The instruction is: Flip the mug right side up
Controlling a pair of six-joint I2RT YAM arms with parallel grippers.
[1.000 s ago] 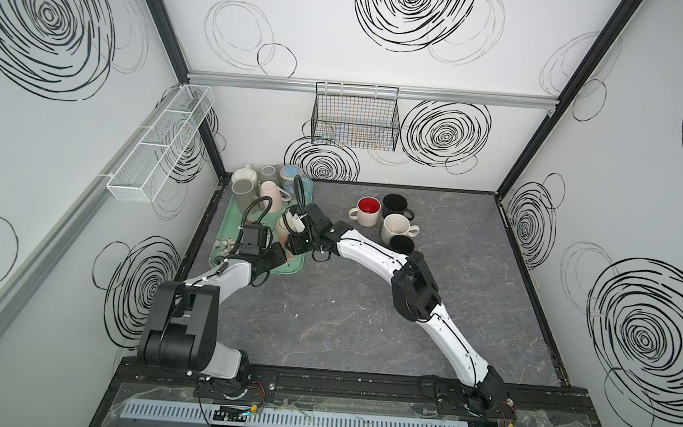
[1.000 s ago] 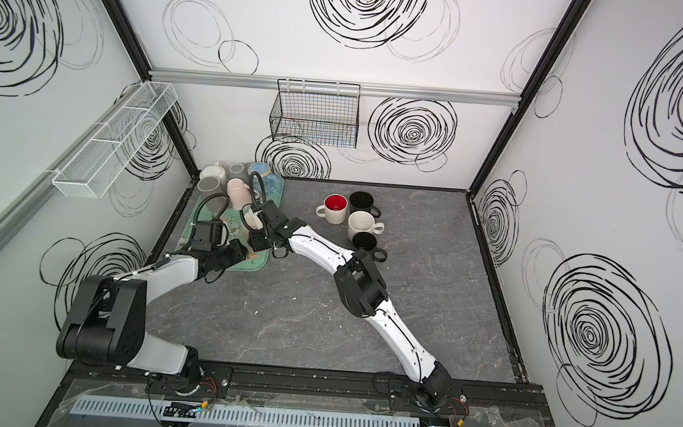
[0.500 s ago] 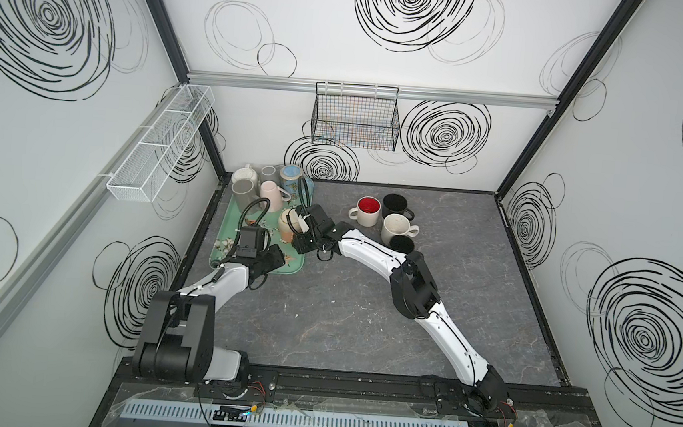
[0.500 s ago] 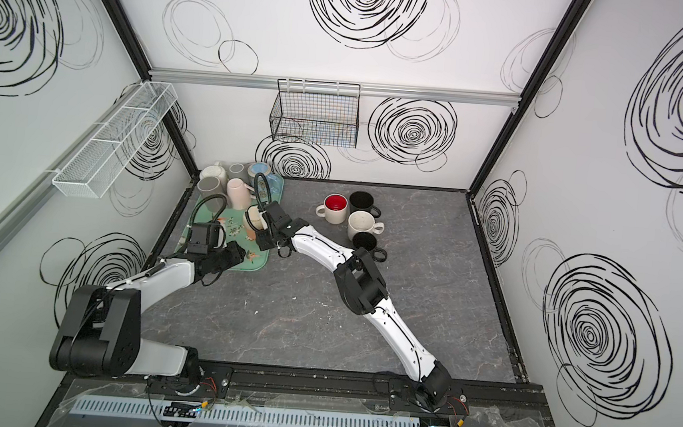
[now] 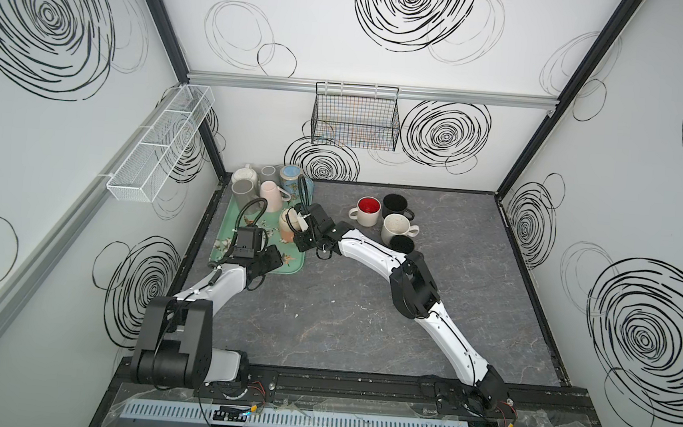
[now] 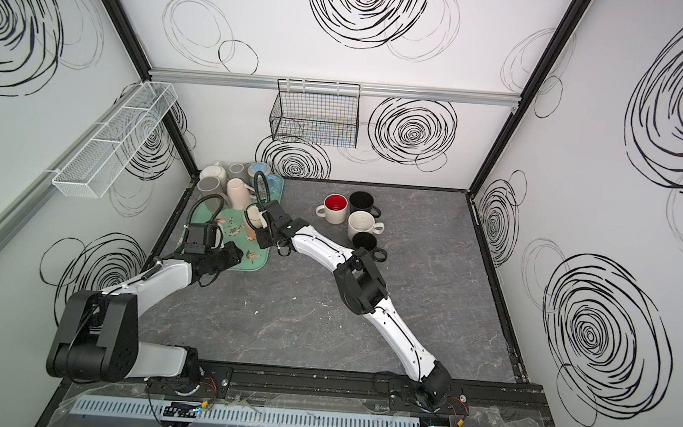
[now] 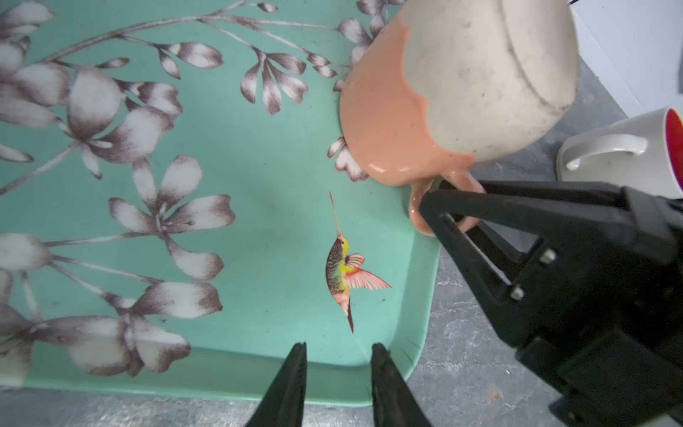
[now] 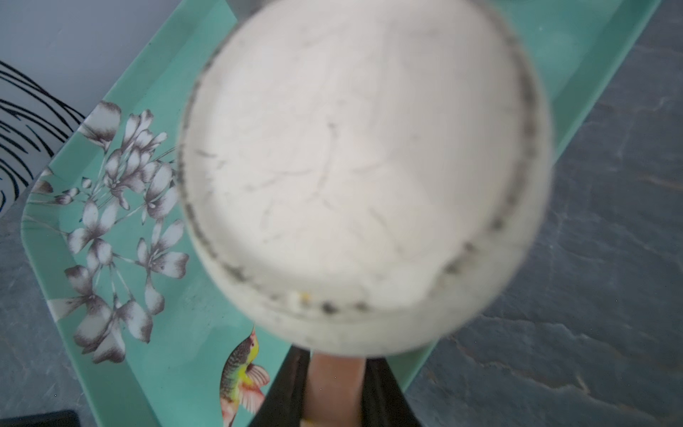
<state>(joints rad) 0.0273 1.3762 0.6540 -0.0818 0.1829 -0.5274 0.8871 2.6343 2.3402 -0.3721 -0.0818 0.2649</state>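
The mug (image 7: 443, 92), peach at the rim and cream at the base, is upside down and tilted over the teal flowered tray (image 7: 258, 166). It sits near the tray's right edge in both top views (image 5: 289, 223) (image 6: 253, 217). Its cream base (image 8: 362, 166) fills the right wrist view. My right gripper (image 8: 334, 369) (image 7: 439, 199) (image 5: 303, 231) (image 6: 264, 228) is shut on the mug's peach handle (image 7: 417, 214). My left gripper (image 7: 342, 355) (image 5: 274, 259) (image 6: 236, 256) hovers over the tray's near right corner. Its jaws stand slightly apart with nothing between them.
Upright on the grey table right of the tray stand a red-lined mug (image 5: 367, 210), two black mugs (image 5: 394, 204) (image 5: 402, 244) and a speckled cream mug (image 5: 397, 227). Several more mugs (image 5: 270, 194) crowd the tray's far end. A wire basket (image 5: 355, 119) hangs on the back wall.
My right gripper has edged toward the back along the tray's edge and closed on the mug's handle. The left gripper has stayed at the tray's near corner.
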